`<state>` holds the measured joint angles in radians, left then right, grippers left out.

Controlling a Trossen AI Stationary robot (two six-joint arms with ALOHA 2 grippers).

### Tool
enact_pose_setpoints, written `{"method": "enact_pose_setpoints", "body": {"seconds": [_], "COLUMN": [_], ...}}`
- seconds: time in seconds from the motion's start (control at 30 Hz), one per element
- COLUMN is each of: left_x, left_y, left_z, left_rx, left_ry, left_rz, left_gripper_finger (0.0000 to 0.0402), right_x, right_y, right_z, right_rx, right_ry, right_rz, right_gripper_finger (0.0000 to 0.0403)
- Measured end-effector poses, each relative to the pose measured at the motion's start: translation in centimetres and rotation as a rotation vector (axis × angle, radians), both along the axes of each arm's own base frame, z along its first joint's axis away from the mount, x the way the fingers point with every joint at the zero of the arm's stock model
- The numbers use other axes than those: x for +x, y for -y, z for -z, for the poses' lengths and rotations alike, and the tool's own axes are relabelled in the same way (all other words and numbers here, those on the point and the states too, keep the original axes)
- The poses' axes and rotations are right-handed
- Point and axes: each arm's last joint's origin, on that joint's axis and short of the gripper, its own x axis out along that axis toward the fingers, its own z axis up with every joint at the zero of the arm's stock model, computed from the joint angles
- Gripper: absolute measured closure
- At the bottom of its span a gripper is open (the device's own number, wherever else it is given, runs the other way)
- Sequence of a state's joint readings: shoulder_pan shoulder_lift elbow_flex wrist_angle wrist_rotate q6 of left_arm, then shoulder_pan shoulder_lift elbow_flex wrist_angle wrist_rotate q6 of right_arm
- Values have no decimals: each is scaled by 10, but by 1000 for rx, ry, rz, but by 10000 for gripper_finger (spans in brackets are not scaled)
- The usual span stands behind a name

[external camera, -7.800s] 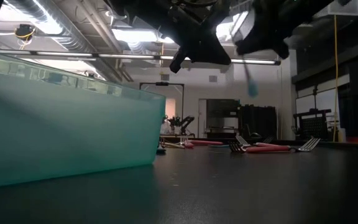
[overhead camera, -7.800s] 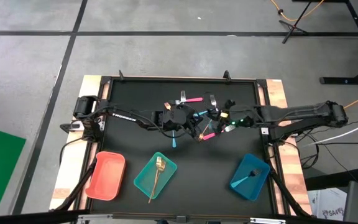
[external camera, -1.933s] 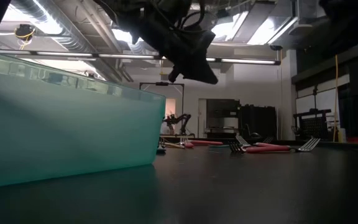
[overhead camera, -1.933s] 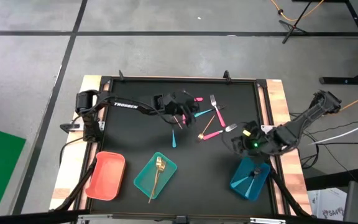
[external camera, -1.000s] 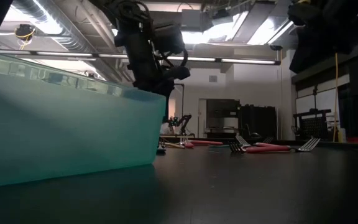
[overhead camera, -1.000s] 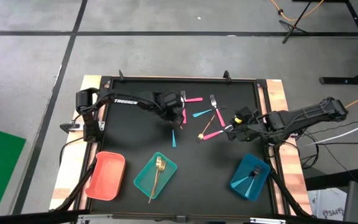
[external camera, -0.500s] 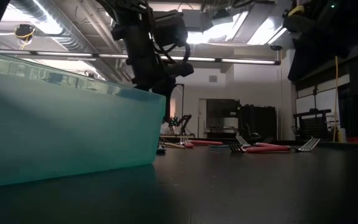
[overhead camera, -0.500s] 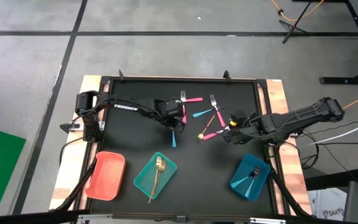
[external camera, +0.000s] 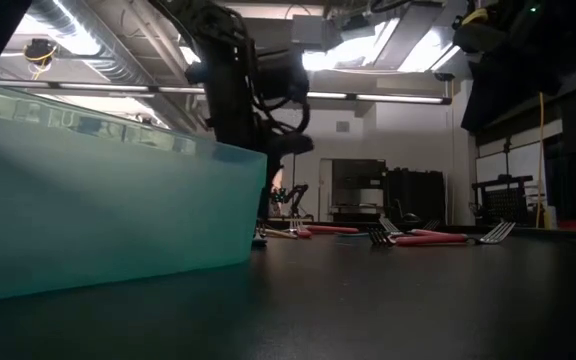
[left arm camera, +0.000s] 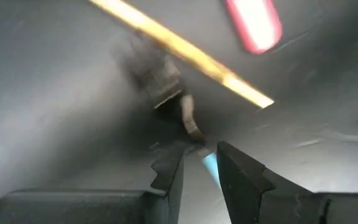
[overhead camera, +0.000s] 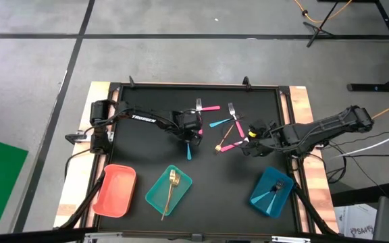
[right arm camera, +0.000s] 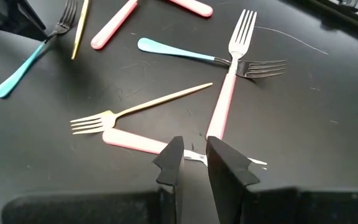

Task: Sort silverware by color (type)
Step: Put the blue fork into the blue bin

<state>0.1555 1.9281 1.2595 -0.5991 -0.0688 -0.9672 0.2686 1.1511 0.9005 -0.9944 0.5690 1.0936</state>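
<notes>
Black table point(overhead camera: 147, 162), left gripper point(overhead camera: 193, 128) lowered onto blue fork point(overhead camera: 189, 150), narrowly parted, right gripper point(overhead camera: 246, 145) nearer pink fork point(right arm camera: 143, 144), slightly apart.

Left wrist view blurred; low view backlit by bright ceiling lights point(external camera: 368, 45), arms silhouetted.

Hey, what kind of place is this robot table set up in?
Probably a lab or workshop: exposed ceiling ducts and strip lights overhead, equipment racks along the far wall, and a taped concrete floor around the black table.

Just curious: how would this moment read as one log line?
left gripper: over light-blue fork | right gripper: at pink forks | nothing held
</notes>
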Motion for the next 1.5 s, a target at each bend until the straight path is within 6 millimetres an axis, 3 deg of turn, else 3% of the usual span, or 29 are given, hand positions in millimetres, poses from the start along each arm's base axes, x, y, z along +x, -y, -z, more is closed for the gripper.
{"method": "enact_pose_setpoints", "body": {"seconds": [0.47,0.97,1.5], "left_x": [5,3,5], "left_y": [-1,-1,-2], "left_z": [14,16,16], "left_rx": [-16,11,22], "left_ry": [-12,-36,-19], "left_rz": [-18,-26,-34], "left_gripper_finger": [315,395,395], "right_x": [0,0,0], "right_y": [0,0,0], "right_z": [0,0,0], "right_rx": [-7,-7,-8], "right_ry": [2,2,0], "right_rz": [2,2,1], "right_gripper_finger": [343,343,343]}}
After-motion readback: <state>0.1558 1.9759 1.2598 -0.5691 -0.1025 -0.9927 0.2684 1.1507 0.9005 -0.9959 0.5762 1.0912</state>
